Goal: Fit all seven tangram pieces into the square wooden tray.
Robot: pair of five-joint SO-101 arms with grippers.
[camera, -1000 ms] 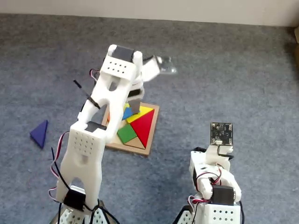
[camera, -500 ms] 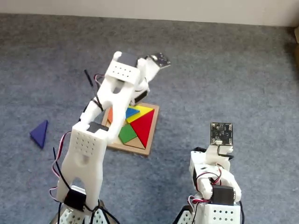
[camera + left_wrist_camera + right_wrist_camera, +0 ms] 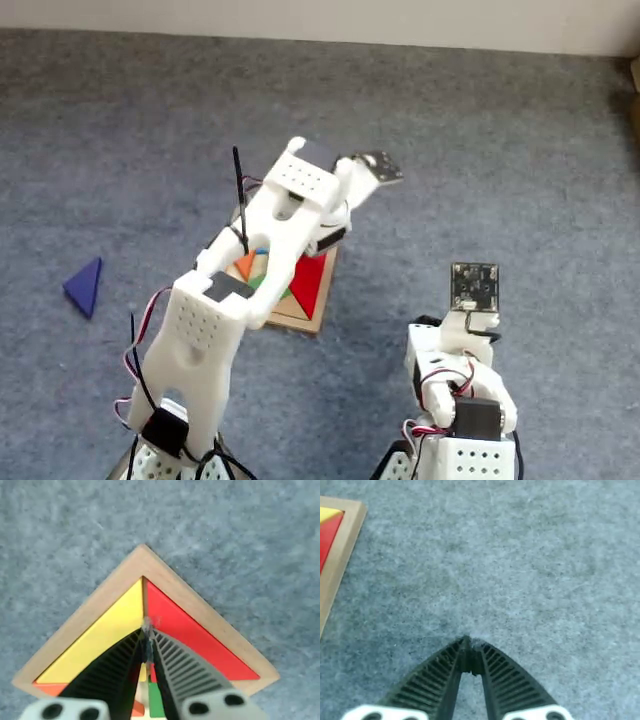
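The square wooden tray (image 3: 169, 578) lies on the grey carpet and holds a yellow triangle (image 3: 102, 642), a red triangle (image 3: 192, 630), a green piece (image 3: 156, 706) and an orange piece (image 3: 47, 688). My left gripper (image 3: 146, 626) is shut with nothing in it, above the seam between yellow and red. In the high view the left arm (image 3: 290, 215) covers most of the tray (image 3: 303, 316), leaving the red triangle (image 3: 311, 276) and a bit of orange (image 3: 245, 266) showing. A dark blue triangle (image 3: 85, 286) lies on the carpet, far left. My right gripper (image 3: 468, 643) is shut over bare carpet.
The right arm (image 3: 455, 395) sits folded at the front right, apart from the tray. A corner of the tray (image 3: 341, 550) edges the right wrist view. A pale wall strip (image 3: 320, 20) runs along the back. Open carpet surrounds the tray.
The left arm has swung to the right across the tray, now hiding the blue and yellow pieces in the high view. The right arm and the loose blue triangle have not moved.
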